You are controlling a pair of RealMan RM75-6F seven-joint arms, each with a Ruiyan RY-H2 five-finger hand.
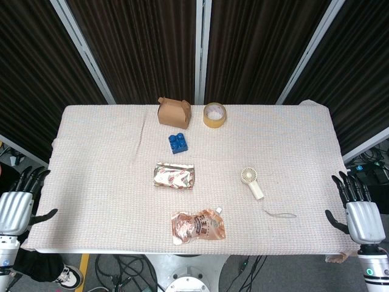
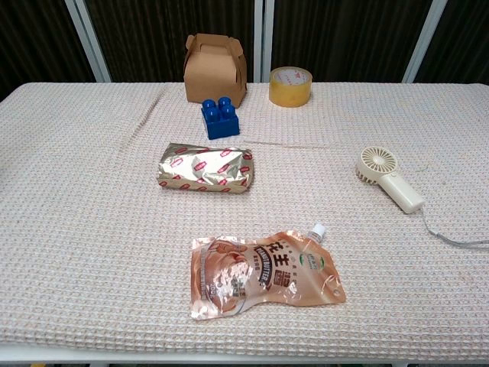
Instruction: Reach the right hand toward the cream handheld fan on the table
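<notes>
The cream handheld fan [image 1: 251, 182] lies flat on the right half of the table, round head toward the back, handle toward the front, with a thin wrist cord [image 1: 279, 214] trailing off its handle. The fan [image 2: 390, 179] also shows at the right of the chest view. My right hand [image 1: 360, 210] hangs off the table's right edge, well to the right of the fan, fingers apart and holding nothing. My left hand [image 1: 18, 201] sits off the left edge, fingers spread, also holding nothing. Neither hand appears in the chest view.
On the woven cloth [image 1: 97, 158] lie a brown spouted pouch [image 1: 198, 226] at the front centre, a shiny foil pack [image 1: 174, 176] mid-table, a blue brick [image 1: 177, 143], a brown paper box [image 1: 174, 112] and a tape roll [image 1: 214, 115] at the back.
</notes>
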